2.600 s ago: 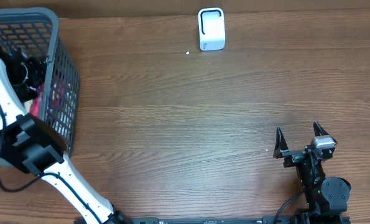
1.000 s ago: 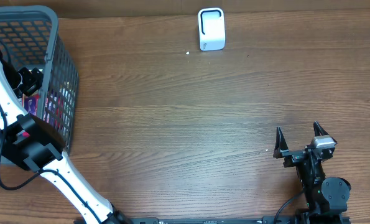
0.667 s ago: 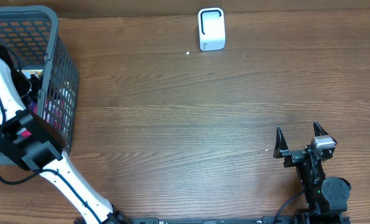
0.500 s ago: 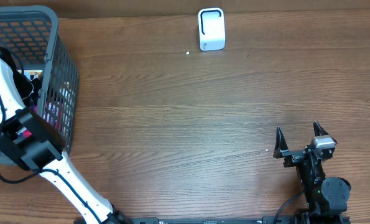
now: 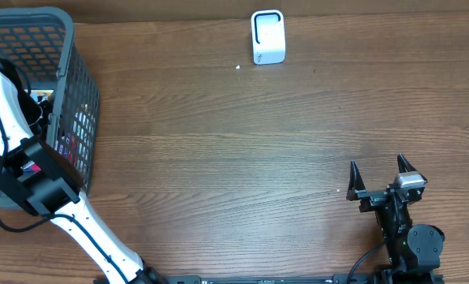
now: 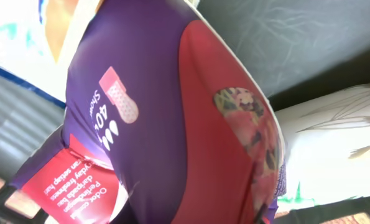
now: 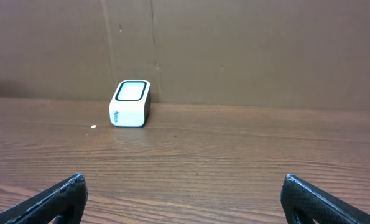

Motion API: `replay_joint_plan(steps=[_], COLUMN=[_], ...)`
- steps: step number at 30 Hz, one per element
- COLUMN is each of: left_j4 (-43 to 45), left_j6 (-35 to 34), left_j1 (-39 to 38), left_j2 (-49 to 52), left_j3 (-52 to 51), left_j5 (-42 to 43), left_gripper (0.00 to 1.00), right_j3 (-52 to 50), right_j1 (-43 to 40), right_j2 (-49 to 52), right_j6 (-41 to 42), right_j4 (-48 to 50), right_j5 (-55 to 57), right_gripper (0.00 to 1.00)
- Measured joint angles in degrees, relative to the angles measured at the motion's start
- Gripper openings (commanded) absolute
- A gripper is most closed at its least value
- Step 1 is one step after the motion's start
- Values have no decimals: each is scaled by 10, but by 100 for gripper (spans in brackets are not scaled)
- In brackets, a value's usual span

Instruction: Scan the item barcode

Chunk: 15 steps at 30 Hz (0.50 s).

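The left gripper point(image 5: 37, 104) was closed, apparently on the purple pack point(image 6: 172, 124), deep in the basket point(image 5: 83, 87), while the right gripper point(image 5: 377, 163) sat spread and idle; a shallow pinch on slick film could let it slip or catch the mesh en route to the scanner point(image 5: 268, 36).

Light: even, fairly bright, from above | Shadows: faint, soft | Left wrist view: purple packet point(image 6: 160, 112) pressed close, blurred, washed-out white at 4 o'clock | Right wrist view: sharp

My scanner point(image 5: 268, 37) is smooth white plastic; the table point(image 5: 242, 158) matt grained wood; the pouch point(image 6: 172, 124) glossy plastic film.
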Motion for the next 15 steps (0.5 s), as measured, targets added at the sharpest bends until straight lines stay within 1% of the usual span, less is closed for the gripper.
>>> replay_joint_plan(steps=[2,4,8,15], left_j4=[-26,-57,-53,-40], left_j6=[-13,-25,-41,-61], left_j1=[0,0,-2,-25], left_j2=[3,8,26,2], left_j3=[20,62,141,202], left_j5=[-4,-4,-2,-35], left_gripper=[4,4,4,4], right_j3=[0,0,0,0], right_j1=[0,0,0,0], right_j2=[0,0,0,0], right_j6=[0,0,0,0], right_j4=[0,0,0,0], right_j5=[0,0,0,0], right_gripper=[100,100,100,100])
